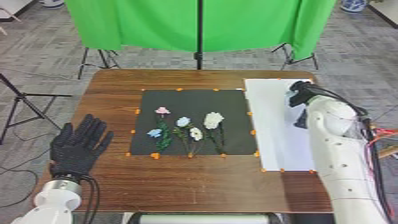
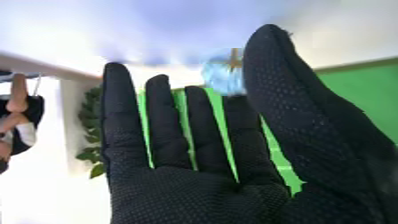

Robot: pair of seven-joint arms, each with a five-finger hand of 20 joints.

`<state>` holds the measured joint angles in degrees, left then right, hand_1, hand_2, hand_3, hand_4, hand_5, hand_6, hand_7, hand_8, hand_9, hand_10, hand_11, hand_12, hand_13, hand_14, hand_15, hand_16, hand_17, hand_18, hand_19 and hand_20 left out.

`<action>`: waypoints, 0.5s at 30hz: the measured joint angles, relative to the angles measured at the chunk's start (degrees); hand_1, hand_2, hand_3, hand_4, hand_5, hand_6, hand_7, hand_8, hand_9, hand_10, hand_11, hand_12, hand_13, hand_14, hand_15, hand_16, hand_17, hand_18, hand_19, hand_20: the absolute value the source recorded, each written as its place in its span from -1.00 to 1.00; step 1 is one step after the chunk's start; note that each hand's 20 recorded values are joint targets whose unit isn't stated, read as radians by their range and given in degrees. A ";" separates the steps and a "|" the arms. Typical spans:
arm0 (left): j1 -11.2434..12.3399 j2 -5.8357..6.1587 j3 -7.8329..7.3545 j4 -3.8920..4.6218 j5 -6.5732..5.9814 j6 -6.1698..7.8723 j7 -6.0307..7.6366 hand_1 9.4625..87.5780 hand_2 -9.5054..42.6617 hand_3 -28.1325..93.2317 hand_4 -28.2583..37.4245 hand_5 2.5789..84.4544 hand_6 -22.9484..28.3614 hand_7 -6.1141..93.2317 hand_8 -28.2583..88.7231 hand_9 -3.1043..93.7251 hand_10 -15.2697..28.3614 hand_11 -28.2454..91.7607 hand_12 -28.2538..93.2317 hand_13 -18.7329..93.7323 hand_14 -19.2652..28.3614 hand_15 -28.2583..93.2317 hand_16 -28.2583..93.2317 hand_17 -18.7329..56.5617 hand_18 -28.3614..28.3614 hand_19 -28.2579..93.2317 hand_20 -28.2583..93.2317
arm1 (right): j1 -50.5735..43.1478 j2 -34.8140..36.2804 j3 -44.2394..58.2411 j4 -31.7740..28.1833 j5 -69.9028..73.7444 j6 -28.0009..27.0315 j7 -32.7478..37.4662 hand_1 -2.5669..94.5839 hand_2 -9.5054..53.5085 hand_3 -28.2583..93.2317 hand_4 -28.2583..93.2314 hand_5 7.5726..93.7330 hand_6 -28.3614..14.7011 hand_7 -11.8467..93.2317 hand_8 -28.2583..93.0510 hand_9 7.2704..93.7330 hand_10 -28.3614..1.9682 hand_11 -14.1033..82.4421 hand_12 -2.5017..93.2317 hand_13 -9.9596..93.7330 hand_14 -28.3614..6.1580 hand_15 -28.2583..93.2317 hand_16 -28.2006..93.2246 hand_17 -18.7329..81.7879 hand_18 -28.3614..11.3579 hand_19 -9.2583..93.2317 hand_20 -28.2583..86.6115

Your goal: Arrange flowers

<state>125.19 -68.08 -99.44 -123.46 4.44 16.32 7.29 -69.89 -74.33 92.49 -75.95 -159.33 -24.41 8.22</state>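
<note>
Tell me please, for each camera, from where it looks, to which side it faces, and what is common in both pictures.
Head view: on the robot's head, looking forward and down at the table with flowers; it shows the left hand, the right hand and parts of both arms.
Right wrist view: on the right wrist, looking along the right hand's palm and straight fingers, toward green leaves beyond.
Shared: the right hand, a pale blue thing by it, probably a flower, and the green cloth.
</note>
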 measured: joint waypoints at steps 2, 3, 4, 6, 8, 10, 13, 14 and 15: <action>-0.10 -0.06 0.17 0.18 -0.12 -0.01 -0.01 -0.43 -0.12 0.68 -0.98 0.10 0.24 -0.52 -0.68 -0.08 0.36 -0.13 -0.30 -0.10 0.42 0.23 -0.62 -0.61 0.48 0.00 -0.25 | 0.00 -0.38 -0.30 0.27 -0.03 -0.11 -0.05 0.41 -1.00 0.32 -1.00 -0.05 0.38 -0.41 -0.77 0.12 0.26 -0.38 -0.63 0.25 0.19 -0.06 -0.13 -0.01 -0.37 0.23 0.02; -0.14 -0.09 0.24 0.22 -0.17 -0.01 -0.02 -0.43 -0.12 0.67 -0.98 0.10 0.24 -0.52 -0.68 -0.08 0.36 -0.13 -0.30 -0.10 0.43 0.23 -0.62 -0.61 0.48 0.00 -0.25 | 0.00 -0.51 -0.34 0.25 -0.12 0.00 -0.12 0.46 -1.00 0.24 -1.00 0.06 0.40 -0.40 -0.76 0.28 0.30 -0.43 -0.50 0.31 0.26 -0.07 -0.04 -0.01 -0.36 0.29 0.05; -0.18 -0.12 0.30 0.24 -0.21 -0.01 -0.05 -0.43 -0.11 0.67 -0.99 0.10 0.24 -0.52 -0.68 -0.08 0.36 -0.13 -0.30 -0.10 0.43 0.23 -0.62 -0.61 0.48 0.00 -0.25 | 0.01 -0.55 -0.37 0.16 -0.35 0.41 -0.22 0.51 -1.00 0.16 -1.00 0.21 0.41 -0.28 -0.66 0.51 0.34 -0.50 -0.27 0.39 0.36 -0.07 0.08 -0.01 -0.35 0.36 0.10; -0.22 -0.14 0.32 0.24 -0.24 0.05 -0.10 -0.43 -0.11 0.68 -0.99 0.10 0.24 -0.52 -0.68 -0.08 0.36 -0.13 -0.30 -0.10 0.43 0.23 -0.62 -0.61 0.48 0.00 -0.25 | -0.02 -0.55 -0.39 -0.04 -0.95 1.66 -0.59 0.51 -1.00 0.15 -1.00 0.31 0.42 -0.09 -0.55 0.65 0.37 -0.45 -0.05 0.45 0.43 -0.06 0.17 -0.02 -0.35 0.41 0.14; -0.22 -0.15 0.31 0.24 -0.27 0.08 -0.15 -0.43 -0.11 0.67 -0.99 0.10 0.24 -0.52 -0.68 -0.08 0.36 -0.13 -0.30 -0.10 0.43 0.23 -0.62 -0.61 0.48 0.00 -0.25 | -0.31 -0.55 -0.48 -0.38 -1.55 2.08 -1.12 0.48 -0.99 0.20 -1.00 0.34 0.42 0.04 -0.51 0.67 0.42 -0.34 0.08 0.48 0.45 -0.02 0.20 -0.03 -0.38 0.45 0.16; -0.22 -0.15 0.28 0.24 -0.40 0.08 -0.18 -0.44 -0.11 0.68 -0.99 0.10 0.24 -0.52 -0.68 -0.08 0.36 -0.13 -0.30 -0.10 0.42 0.23 -0.62 -0.61 0.48 0.00 -0.25 | -1.02 -0.53 -0.64 -1.18 -1.63 1.86 -1.47 0.45 -0.98 0.27 -1.00 0.35 0.43 0.12 -0.49 0.68 0.42 -0.27 0.13 0.51 0.45 0.02 0.21 -0.03 -0.40 0.48 0.17; -0.23 -0.15 0.20 0.24 -0.67 0.08 -0.43 -0.44 -0.11 0.68 -0.99 0.10 0.24 -0.52 -0.68 -0.08 0.36 -0.13 -0.30 -0.10 0.43 0.23 -0.62 -0.61 0.48 0.00 -0.25 | -2.79 -0.09 -1.32 -3.38 -0.51 1.72 -1.55 0.42 -0.99 0.33 -1.00 0.36 0.43 0.14 -0.49 0.68 0.43 -0.23 0.14 0.52 0.44 0.04 0.20 -0.02 -0.42 0.50 0.17; -0.24 -0.15 0.16 0.24 -0.69 0.08 -0.57 -0.44 -0.11 0.68 -0.99 0.10 0.24 -0.52 -0.68 -0.08 0.36 -0.13 -0.30 -0.10 0.43 0.23 -0.62 -0.61 0.48 0.00 -0.25 | -3.64 0.34 -1.92 -4.35 0.76 2.14 -1.34 0.42 -0.99 0.34 -1.00 0.36 0.42 0.15 -0.49 0.69 0.42 -0.22 0.13 0.52 0.44 0.05 0.20 -0.02 -0.42 0.50 0.17; -0.24 -0.15 0.11 0.23 -0.69 0.06 -0.70 -0.44 -0.11 0.68 -0.99 0.10 0.24 -0.53 -0.68 -0.08 0.36 -0.13 -0.30 -0.10 0.43 0.23 -0.62 -0.61 0.48 0.00 -0.25 | -4.68 1.04 -2.92 -5.46 2.72 3.27 -0.88 0.41 -0.99 0.35 -1.00 0.37 0.42 0.15 -0.50 0.69 0.41 -0.22 0.13 0.51 0.44 0.05 0.20 -0.02 -0.43 0.51 0.16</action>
<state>124.95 -68.24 -99.32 -123.22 3.75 16.39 6.59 -74.56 -73.30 89.57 -81.41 -156.61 -21.14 7.34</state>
